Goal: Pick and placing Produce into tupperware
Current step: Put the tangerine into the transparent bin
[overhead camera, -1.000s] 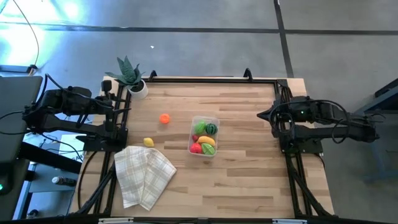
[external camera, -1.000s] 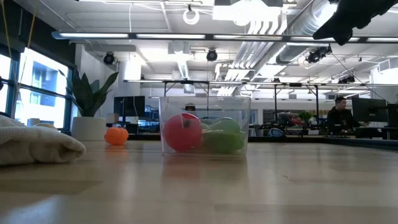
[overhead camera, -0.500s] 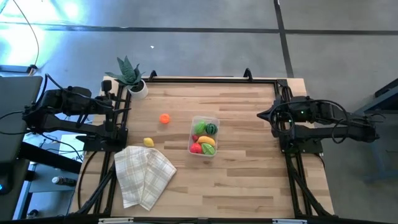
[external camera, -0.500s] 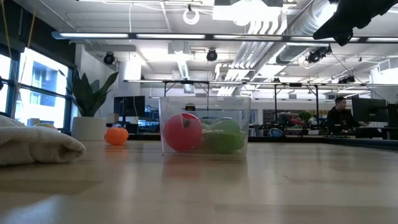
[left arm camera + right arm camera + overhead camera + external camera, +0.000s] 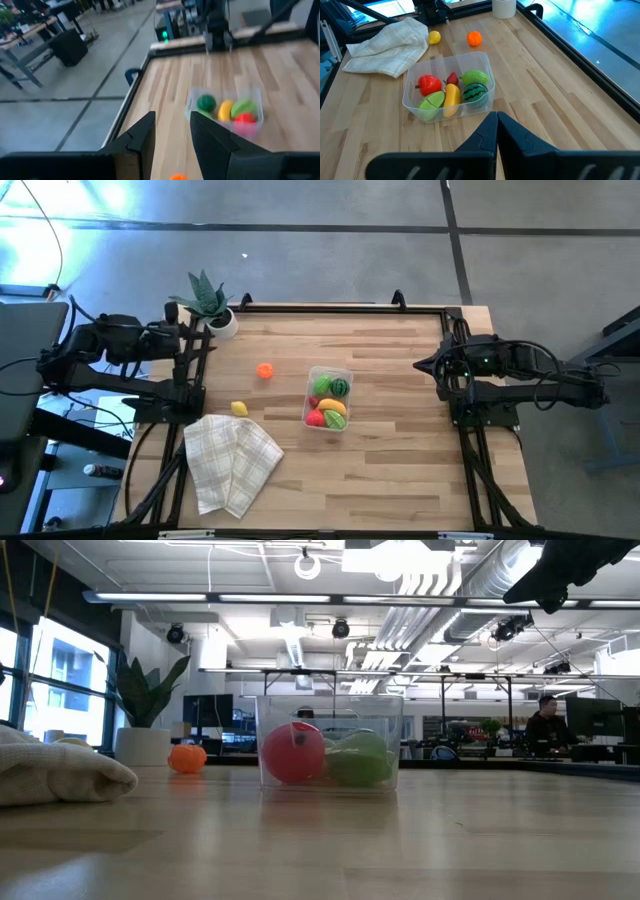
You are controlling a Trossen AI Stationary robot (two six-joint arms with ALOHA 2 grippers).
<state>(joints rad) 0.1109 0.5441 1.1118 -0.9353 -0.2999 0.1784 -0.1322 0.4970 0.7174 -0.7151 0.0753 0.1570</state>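
The tupperware [image 5: 328, 397] sits mid-desk, already holding most produce. An orange piece [image 5: 264, 370] and a yellow piece [image 5: 239, 408] lie loose to its left. The left gripper [image 5: 170, 137], jaws released and empty, waits at the left edge; it must reach for one. The right gripper [image 5: 497, 131] rests clenched at the right edge.

Robotics lab or industrial open-plan workspace. Polished concrete floor [image 5: 330, 250] with taped lines around a butcher-block table [image 5: 390, 430] framed in black rails. Exposed ceiling ducts [image 5: 470, 580] and strip lights overhead, far beyond the right gripper [image 5: 497, 125]. Rows of benches with monitors [image 5: 592, 720] behind; a person [image 5: 545, 725] seated at one. Tall windows [image 5: 60, 680] to one side. Further benches and black cases ahead of the left gripper [image 5: 172, 137].
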